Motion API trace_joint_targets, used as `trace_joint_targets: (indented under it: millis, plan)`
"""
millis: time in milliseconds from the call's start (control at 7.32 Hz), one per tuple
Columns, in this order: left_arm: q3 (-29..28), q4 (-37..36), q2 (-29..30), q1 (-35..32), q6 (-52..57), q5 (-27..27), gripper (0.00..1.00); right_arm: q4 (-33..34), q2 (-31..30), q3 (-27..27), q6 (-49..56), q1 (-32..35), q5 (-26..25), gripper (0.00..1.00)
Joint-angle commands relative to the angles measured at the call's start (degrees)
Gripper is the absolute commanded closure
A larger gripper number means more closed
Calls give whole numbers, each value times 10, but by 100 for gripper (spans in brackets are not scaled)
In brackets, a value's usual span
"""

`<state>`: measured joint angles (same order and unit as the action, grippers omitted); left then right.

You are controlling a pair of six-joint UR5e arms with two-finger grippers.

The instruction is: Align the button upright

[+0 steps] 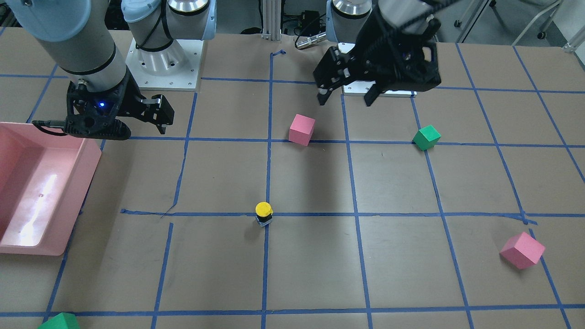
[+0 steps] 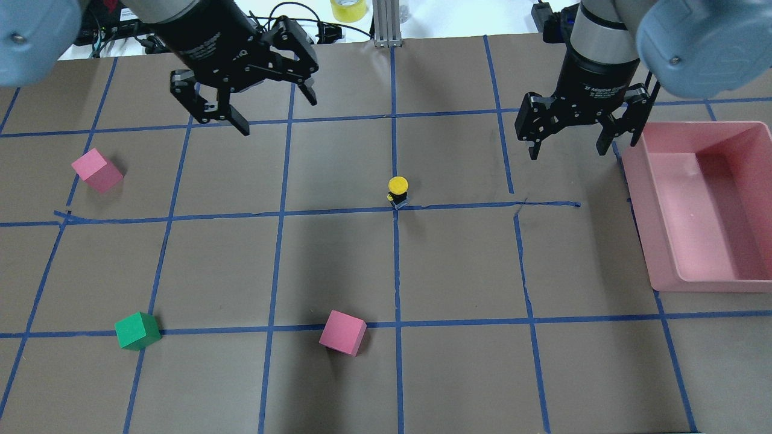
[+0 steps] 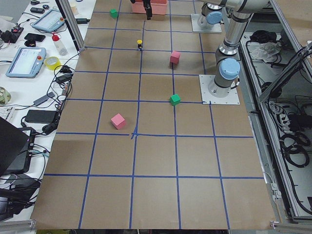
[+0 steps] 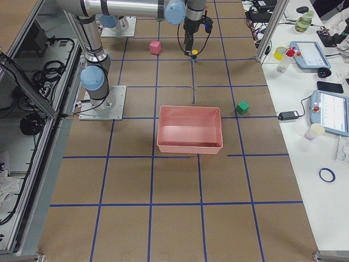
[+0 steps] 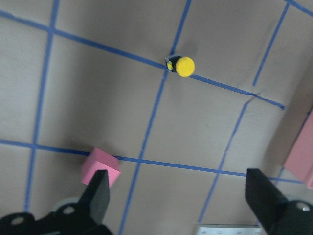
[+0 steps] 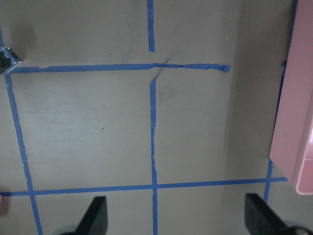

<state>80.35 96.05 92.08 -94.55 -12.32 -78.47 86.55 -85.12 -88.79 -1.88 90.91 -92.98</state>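
Button (image 2: 398, 189) stands cap-up on the surface (image 2: 458, 271) at a mid-table tape crossing, well apart from both arms. Left pincer (image 2: 274, 111) is spread wide, empty and raised. Right pincer (image 2: 567, 152) is also spread and empty, beside the bin (image 2: 711, 284). Button is probably light, rigid and top-heavy, and the smooth cap may slip. Take it by the neck or base sides.

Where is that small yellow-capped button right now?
Overhead view: the yellow-capped button stands centrally on a blue tape crossing, beyond the nearest pink cube.
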Motion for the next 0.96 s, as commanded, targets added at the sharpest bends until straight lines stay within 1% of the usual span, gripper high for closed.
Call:
trace_joint_targets:
  millis: [0, 137, 273, 819]
  plan:
    - [18, -20, -26, 14, 169, -73, 0, 46, 1, -5, 8, 1, -7, 0]
    - [21, -44, -27, 28, 212, -96, 0, 47, 0, -6, 8, 1, -6, 0]
    - [26, -56, -25, 44, 226, -96, 0, 47, 0, -7, 8, 1, -8, 0]
    - [40, -71, -30, 52, 219, -100, 0, 46, 0, -9, 7, 1, -8, 0]
